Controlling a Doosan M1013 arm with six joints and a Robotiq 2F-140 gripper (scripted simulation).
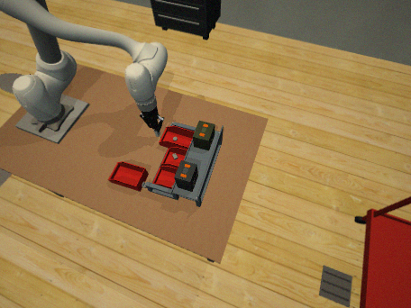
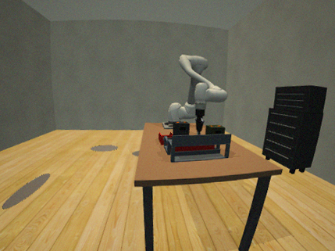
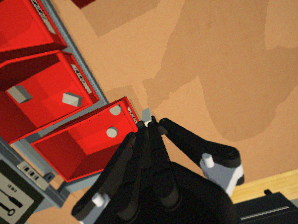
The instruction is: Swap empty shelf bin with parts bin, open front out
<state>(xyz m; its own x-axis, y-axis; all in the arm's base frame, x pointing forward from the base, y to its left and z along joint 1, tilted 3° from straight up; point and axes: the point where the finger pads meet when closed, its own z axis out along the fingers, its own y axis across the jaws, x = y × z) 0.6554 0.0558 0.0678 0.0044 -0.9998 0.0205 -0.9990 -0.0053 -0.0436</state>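
Observation:
A grey shelf [image 1: 189, 164] stands on the brown table and holds three red open bins side by side. The end bin [image 1: 177, 136] holds two round grey parts and also shows in the wrist view [image 3: 87, 145]. The middle bin [image 3: 45, 97] holds two grey blocks. The third bin [image 1: 164, 176] sits at the other end. A red bin [image 1: 128, 175] stands upright on the table in front of the shelf and looks empty. My gripper [image 3: 148, 114] [image 1: 156, 128] is shut and empty, with its fingertips at the front outer corner of the end bin.
Two dark green boxes [image 1: 204, 134] [image 1: 186, 175] stand on the shelf's top board. The arm's base [image 1: 45, 113] is at the table's far left. A black drawer cabinet [image 2: 296, 127] and a red cart [image 1: 388, 257] stand on the floor, away from the table.

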